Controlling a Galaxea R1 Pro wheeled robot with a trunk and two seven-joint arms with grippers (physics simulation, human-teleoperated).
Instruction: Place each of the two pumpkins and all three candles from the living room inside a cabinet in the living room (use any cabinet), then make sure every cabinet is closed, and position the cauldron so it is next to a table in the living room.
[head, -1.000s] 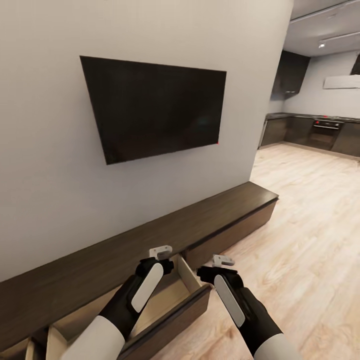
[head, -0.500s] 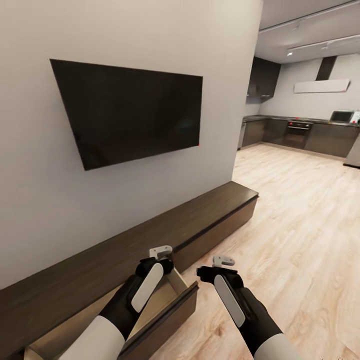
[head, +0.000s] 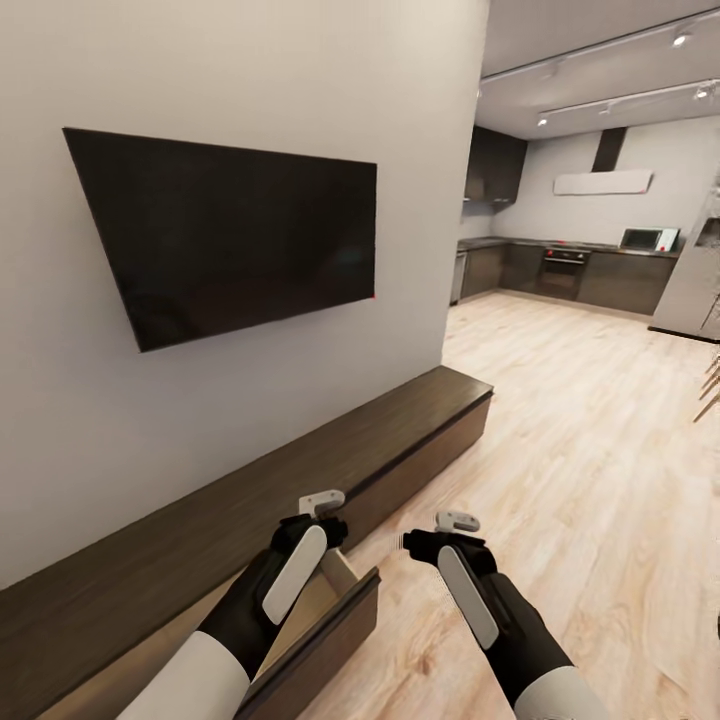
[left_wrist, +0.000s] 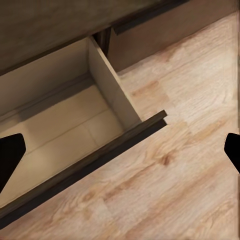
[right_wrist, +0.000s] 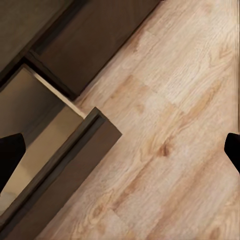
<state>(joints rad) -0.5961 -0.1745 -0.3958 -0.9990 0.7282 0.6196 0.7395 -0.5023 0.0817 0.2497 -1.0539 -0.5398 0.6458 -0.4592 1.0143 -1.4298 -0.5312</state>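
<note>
nearest to us, the left gripper (head: 322, 505) hangs over the pulled-out drawer (head: 325, 620) of the cabinet (head: 400, 440); in the left wrist view its dark fingertips (left_wrist: 10, 155) sit at opposite edges of the picture, so we read the jaws as spread wide with nothing between them. the right gripper (head: 455, 522) hovers just beside it above the wood floor (head: 580, 450), its fingertips (right_wrist: 10, 150) likewise far apart and holding nothing. the drawer (left_wrist: 65, 130) shows a pale wood interior that looks bare in the part we can see, with a dark front panel (right_wrist: 65, 170) standing out over the floor. beyond the drawer, the long low dark-brown cabinet runs along the white wall (head: 250, 80), its remaining fronts flush. above it a black television (head: 230, 230) is mounted on the wall. farther off, past the wall's end, we see a kitchen with dark cupboards (head: 600, 280), an oven (head: 560, 272), a microwave (head: 648, 239) and a pale range hood (head: 603, 182).
</note>
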